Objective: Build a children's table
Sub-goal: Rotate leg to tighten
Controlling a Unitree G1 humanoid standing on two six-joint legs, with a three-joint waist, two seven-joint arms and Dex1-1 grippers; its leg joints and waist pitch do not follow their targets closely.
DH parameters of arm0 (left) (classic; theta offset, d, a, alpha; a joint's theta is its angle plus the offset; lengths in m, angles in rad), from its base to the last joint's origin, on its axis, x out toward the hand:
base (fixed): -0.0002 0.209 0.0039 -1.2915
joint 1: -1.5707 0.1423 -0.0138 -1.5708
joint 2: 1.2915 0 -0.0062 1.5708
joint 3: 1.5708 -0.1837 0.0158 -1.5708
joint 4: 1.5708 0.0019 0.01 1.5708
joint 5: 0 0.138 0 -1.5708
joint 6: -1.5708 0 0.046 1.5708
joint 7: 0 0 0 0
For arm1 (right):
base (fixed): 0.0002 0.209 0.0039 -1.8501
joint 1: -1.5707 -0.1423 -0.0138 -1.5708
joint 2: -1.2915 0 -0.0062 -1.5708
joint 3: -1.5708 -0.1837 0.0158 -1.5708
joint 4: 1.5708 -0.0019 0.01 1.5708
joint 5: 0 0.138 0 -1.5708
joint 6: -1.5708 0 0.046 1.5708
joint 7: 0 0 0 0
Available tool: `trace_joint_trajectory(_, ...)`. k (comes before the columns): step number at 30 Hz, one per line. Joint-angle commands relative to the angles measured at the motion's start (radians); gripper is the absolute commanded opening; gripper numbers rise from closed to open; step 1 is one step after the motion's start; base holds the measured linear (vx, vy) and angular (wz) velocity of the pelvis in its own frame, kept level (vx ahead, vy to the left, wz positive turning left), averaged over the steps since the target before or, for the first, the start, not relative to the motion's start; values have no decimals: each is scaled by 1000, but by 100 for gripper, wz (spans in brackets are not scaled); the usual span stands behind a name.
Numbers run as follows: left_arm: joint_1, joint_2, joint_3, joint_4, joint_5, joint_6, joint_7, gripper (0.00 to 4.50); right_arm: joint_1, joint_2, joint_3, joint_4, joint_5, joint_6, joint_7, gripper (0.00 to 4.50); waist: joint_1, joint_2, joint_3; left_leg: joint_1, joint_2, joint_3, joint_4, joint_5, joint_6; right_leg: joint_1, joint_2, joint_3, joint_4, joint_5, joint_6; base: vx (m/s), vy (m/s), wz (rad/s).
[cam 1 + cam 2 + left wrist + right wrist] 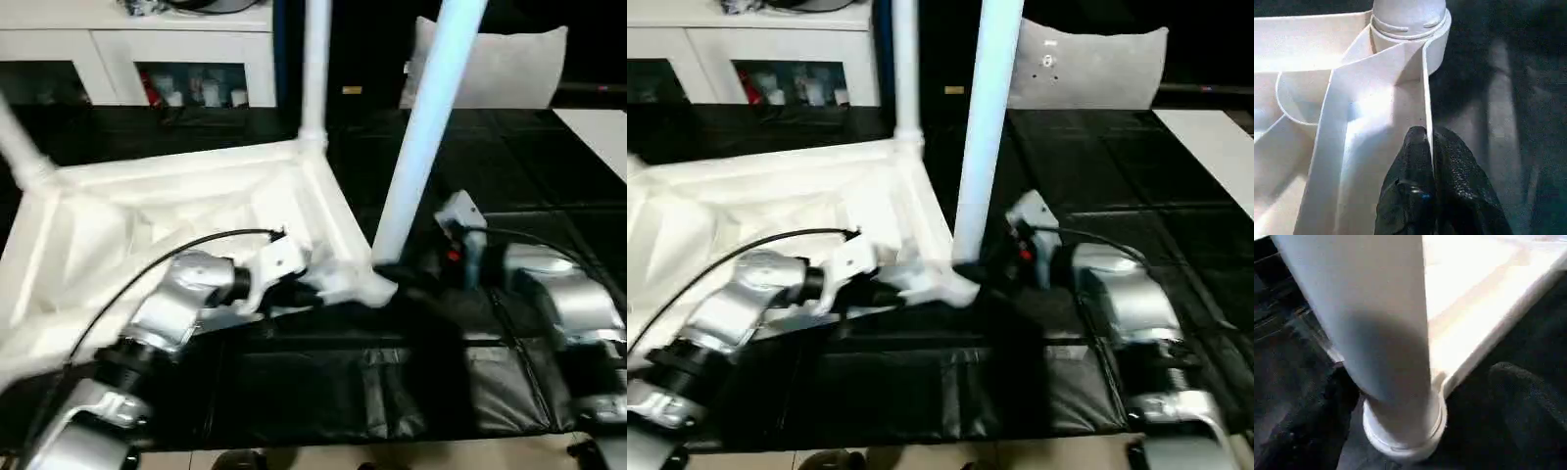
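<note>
The children's table lies upside down on the black mat, its ribbed top [147, 211] facing up. Three white legs stand in corner sockets: a near one [423, 137], a far one [315, 59] and one at the left edge [20, 147]. My left gripper [1428, 142] is shut on the thin rim wall of the top, just short of the near corner socket [1410, 24]. My right gripper [1425, 377] is open around the base of the near leg [1376, 333]. One black finger [1308, 431] is on one side of the leg and the other finger [1528, 401] stands clearly apart from it.
A white cabinet [147, 49] with shelves runs along the back left. A grey pillow [490, 64] leans at the back right. A folded black mat [343, 392] lies in front of the table, and a pale floor patch [602, 127] is at the far right.
</note>
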Motion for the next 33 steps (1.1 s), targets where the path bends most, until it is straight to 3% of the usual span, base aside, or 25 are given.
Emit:
trace_joint_trajectory(1,-7,3,-25,-44,-29,-41,-64,0,-6,-16,17,-3,7,-37,45,449,-3,-6,-59,24,51,-18,-68,-184,61,44,-67,39,-68,-156,-237,0,0,0)
trace_joint_trajectory(4,0,22,-36,-58,-40,-38,-109,0,-5,-30,28,0,26,-34,99,432,0,-8,-58,25,52,-18,-69,-205,49,43,-68,40,-71,-198,-235,0,0,0)
trace_joint_trajectory(12,8,46,-52,-69,-54,-50,-159,0,7,-36,52,9,43,-45,165,368,8,-10,-58,24,52,-17,-69,-190,50,42,-68,41,-69,-189,-235,0,0,0)
trace_joint_trajectory(22,5,48,-54,-67,-53,-54,-161,0,15,-37,69,6,60,-35,200,294,10,-10,-59,25,52,-17,-68,-181,54,43,-68,40,-68,-179,-238,0,0,0)
trace_joint_trajectory(29,5,43,-56,-62,-52,-55,-155,0,25,-31,73,-2,65,-28,207,215,10,-11,-58,24,52,-18,-68,-184,52,43,-68,40,-69,-189,-234,0,0,0)
trace_joint_trajectory(33,9,36,-54,-74,-55,-46,-144,0,33,-6,61,-14,79,-16,174,201,9,-11,-57,24,52,-17,-69,-189,50,41,-68,40,-70,-195,-234,0,0,0)
